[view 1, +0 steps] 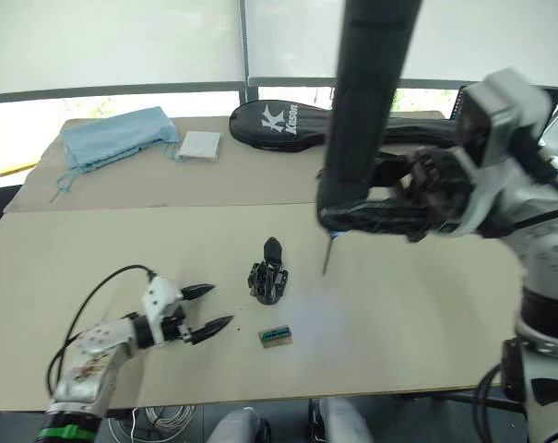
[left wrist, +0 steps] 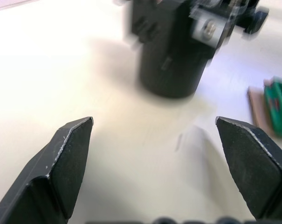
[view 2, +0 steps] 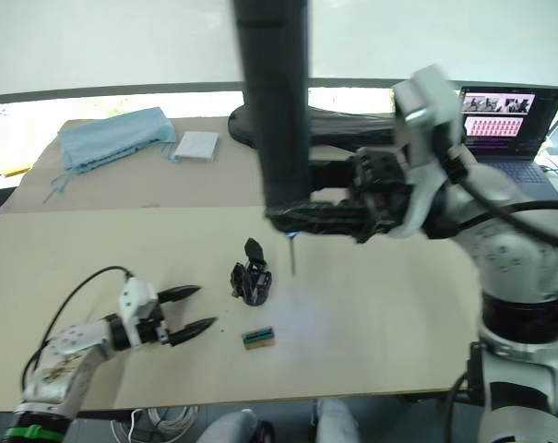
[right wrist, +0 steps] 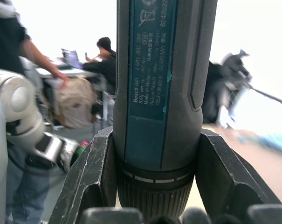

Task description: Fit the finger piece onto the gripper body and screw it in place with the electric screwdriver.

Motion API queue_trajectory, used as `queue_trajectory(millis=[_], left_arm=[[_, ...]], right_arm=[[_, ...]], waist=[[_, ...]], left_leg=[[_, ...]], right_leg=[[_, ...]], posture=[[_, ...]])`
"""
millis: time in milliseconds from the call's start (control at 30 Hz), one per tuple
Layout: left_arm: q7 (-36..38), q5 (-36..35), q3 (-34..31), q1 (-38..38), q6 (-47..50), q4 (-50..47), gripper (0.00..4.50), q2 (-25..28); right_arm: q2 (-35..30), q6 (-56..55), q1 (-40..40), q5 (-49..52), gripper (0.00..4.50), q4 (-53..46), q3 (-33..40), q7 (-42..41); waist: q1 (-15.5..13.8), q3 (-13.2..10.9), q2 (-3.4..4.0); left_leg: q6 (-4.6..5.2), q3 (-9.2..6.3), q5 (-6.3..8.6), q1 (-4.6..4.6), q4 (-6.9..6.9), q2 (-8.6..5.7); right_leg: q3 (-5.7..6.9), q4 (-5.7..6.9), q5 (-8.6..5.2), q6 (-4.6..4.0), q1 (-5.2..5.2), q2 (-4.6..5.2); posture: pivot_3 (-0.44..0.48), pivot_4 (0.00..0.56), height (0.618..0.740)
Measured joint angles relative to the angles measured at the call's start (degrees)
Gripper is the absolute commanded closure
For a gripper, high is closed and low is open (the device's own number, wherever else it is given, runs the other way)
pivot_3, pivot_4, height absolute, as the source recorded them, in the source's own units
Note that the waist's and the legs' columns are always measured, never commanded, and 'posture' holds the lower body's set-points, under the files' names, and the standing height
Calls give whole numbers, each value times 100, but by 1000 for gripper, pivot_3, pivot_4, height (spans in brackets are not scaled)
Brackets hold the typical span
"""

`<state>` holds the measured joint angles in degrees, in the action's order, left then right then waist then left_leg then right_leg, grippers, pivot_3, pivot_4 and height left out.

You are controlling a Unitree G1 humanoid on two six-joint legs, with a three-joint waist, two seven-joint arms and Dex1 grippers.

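Now I'm holding the screwdriver [view 1: 366,101] upright, clamped in the right gripper [view 1: 389,217], bit hovering beside the gripper body [view 1: 267,273], while the left gripper [view 1: 205,309] is moving, spread open, nearby to steady it.

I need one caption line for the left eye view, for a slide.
Right tool holds the electric screwdriver upright above the table, beside the gripper body; left tool moves, open, nearby.

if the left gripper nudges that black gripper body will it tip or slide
Probably tips before sliding: the gripper body stands upright on a narrow round base, with its bulk and pointed finger up top. It looks rigid and dense. The left gripper is open beside it.
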<state>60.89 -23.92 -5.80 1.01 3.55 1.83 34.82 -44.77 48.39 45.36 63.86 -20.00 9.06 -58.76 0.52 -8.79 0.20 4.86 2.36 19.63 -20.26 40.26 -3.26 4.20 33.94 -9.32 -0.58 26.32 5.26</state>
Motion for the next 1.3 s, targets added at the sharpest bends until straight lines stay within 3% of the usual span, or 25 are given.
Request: queue_trajectory(millis=[167,233,267,333,533,600,833,1267,1300], left_arm=[[1125,-1012,-762,646,65,-566,58,582],[1203,-1130,-929,647,72,-664,58,668],[1355,-1250,-944,656,187,-776,58,781],[1521,-1337,-1131,666,273,-760,58,1019],[1351,-1414,-1220,98,402,-718,58,992],[1295,-1459,-1132,91,614,-876,58,987],[1172,-1475,-1067,110,945,-1149,58,934],[1001,-1386,-773,-112,1064,-1311,58,879],[1001,-1381,-770,-113,1064,-1311,2,879]], right_arm=[[-2266,892,-520,-534,2584,1019,7,-931],[-2415,1084,-559,-680,2584,1203,-101,-956],[-2926,1168,-627,-953,2584,1324,-547,-1295],[-3437,1332,-662,-1717,2584,1708,-1334,-1495],[-2934,1274,-188,-3866,2584,3123,-3194,-1353],[-2654,1050,-64,-4420,2584,3571,-3507,-1271],[-2246,483,236,-5433,2584,4492,-3754,-1434],[-1933,134,81,-5923,2584,4700,-3602,-1734],[-1933,104,73,-5931,2084,4708,-3599,-1741]], waist=[[-131,-26,0],[-133,-28,4],[-128,-43,30],[-127,-44,10],[-108,-66,43],[-87,-71,48],[-89,-84,65],[-111,-84,65],[-112,-84,65]], left_leg=[[15,0,9,-32,4,1],[13,1,10,-34,4,1],[15,1,10,-44,6,-2],[14,-1,9,-49,5,5],[9,2,5,-94,52,-6],[-1,3,-2,-95,58,-9],[-30,2,-23,-92,65,-6],[-30,-4,-27,-57,77,-6],[-30,-4,-27,-53,77,-6]], right_leg=[[15,-34,2,7,8,10],[17,-39,4,9,8,10],[16,-38,5,11,16,10],[31,-39,3,7,22,8],[26,-14,13,20,56,14],[22,0,13,19,61,9],[27,9,12,15,56,0],[47,6,13,16,2,1],[46,6,13,16,-2,1]], posture=[[0,150,740],[0,150,740],[0,150,740],[0,150,740],[0,150,740],[0,150,740],[0,150,740],[0,150,740],[0,150,740]])
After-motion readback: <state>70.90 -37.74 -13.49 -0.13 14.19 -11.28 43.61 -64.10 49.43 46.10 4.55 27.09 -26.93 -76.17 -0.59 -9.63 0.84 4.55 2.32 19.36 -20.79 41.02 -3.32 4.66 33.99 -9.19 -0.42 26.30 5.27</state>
